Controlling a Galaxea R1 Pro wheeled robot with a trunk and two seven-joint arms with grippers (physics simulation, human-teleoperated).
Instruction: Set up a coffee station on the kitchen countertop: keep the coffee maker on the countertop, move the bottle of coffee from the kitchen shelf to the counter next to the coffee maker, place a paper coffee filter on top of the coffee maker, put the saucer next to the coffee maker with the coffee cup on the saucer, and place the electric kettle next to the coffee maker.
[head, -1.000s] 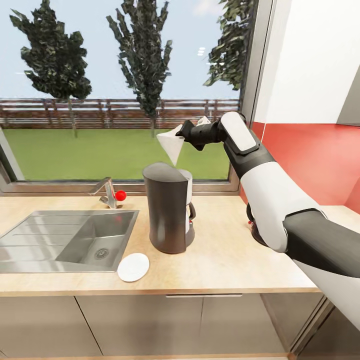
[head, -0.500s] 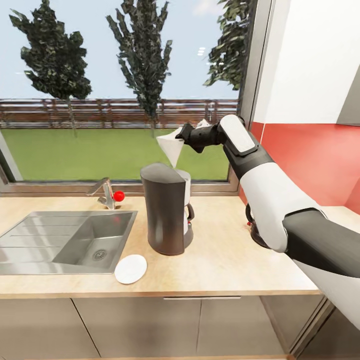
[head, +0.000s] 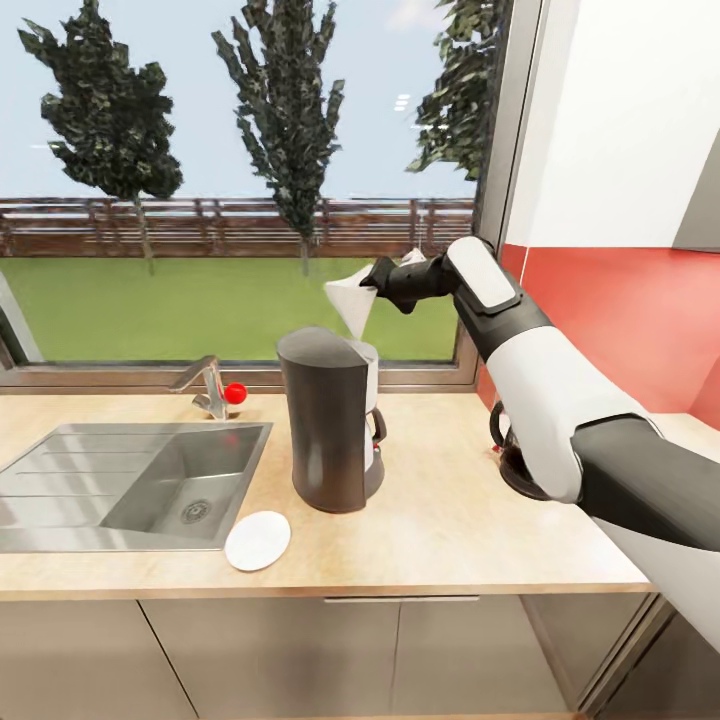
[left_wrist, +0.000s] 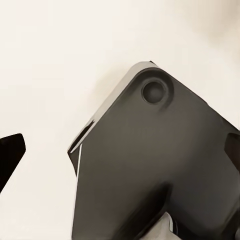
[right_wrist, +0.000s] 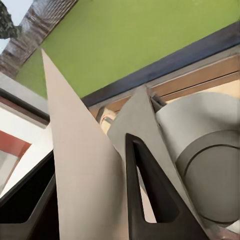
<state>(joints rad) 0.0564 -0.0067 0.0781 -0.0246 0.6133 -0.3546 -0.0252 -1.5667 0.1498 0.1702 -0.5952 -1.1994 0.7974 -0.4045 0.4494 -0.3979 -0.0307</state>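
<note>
The thin white cone-shaped paper coffee filter (head: 350, 298) hangs in the air, point down, just above and slightly behind the flat top of the tall dark grey rounded coffee maker (head: 325, 420), clamped at its upper edge by the right gripper (head: 378, 275); in the right wrist view the pale sheet (right_wrist: 87, 165) sits pressed between the two dark fingers (right_wrist: 150, 195), with the machine's rounded top (right_wrist: 200, 160) beyond it. So the filter step appears to be in hand but not done: the paper is not yet resting on the machine. The coffee maker stands on the long light beige wood-look kitchen countertop (head: 450, 530), as asked, and the small plain white round saucer (head: 257, 541) lies near it at the counter's front edge, beside the corner of the inset steel sink (head: 120, 480), bare, with no cup on it. A dark rounded object with a loop handle (head: 510, 455) stands on the counter behind the robot's right forearm; it is likely the kettle, but the arm covers most of it. The left wrist view gives a blurred dark angular shape against a pale surface, and from it I cannot tell whether the left pincer is apart or together.
</note>
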